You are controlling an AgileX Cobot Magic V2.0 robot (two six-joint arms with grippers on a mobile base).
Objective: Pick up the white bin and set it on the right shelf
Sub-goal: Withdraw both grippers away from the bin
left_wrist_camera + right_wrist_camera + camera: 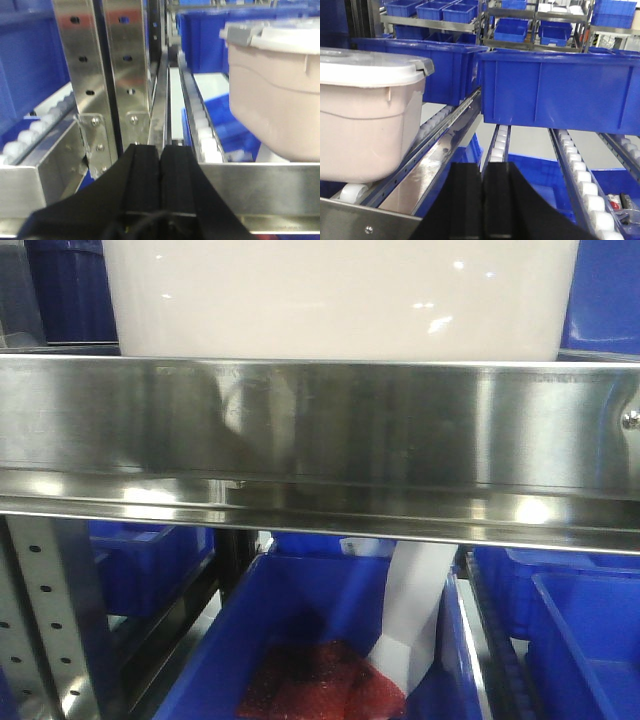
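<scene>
Bright overhead light glares off the steel rail (320,430); soft focus throughout.

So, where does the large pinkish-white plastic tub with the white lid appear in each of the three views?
Front view: the large pinkish-white plastic tub fills the top centre, above the shiny steel front rail.
Left wrist view: the tub is at the right edge, grey handle towards the camera.
Right wrist view: the tub is at the left, on the white rollers.
Shared landmark: the steel rail below the tub.
</scene>
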